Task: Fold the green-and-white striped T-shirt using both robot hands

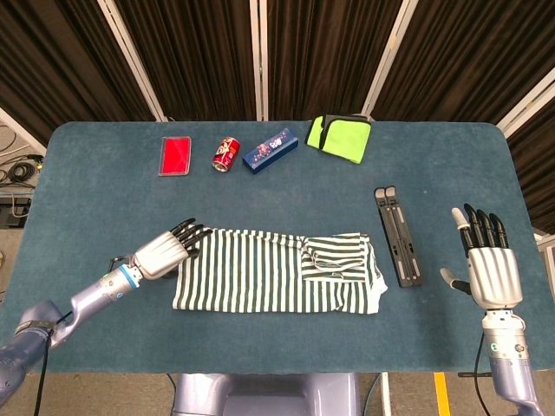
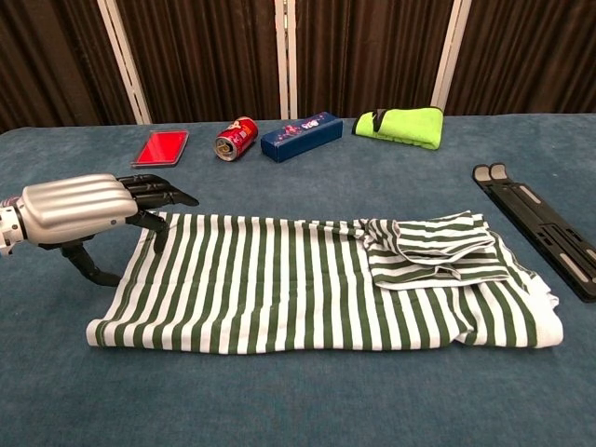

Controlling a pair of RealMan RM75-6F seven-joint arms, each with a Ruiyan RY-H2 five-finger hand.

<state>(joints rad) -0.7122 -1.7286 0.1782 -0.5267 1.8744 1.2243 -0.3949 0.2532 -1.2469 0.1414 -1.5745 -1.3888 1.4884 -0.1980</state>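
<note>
Left hand fingertips over T-shirt corner

The shirt lies in the middle of the table. Behind it stand a case, can, box and cloth; a stand lies right.

Head view: camera mounted high, looking steeply down on the whole table from its near side; all four edges, both arms and the dark curtain beyond the far edge are visible. Chest view: camera set low and close at the near edge, tilted down over the table toward the far curtain; the striped T-shirt fills the foreground. Both views share the T-shirt, the left hand, the far row of objects and the black stand at right.
</note>
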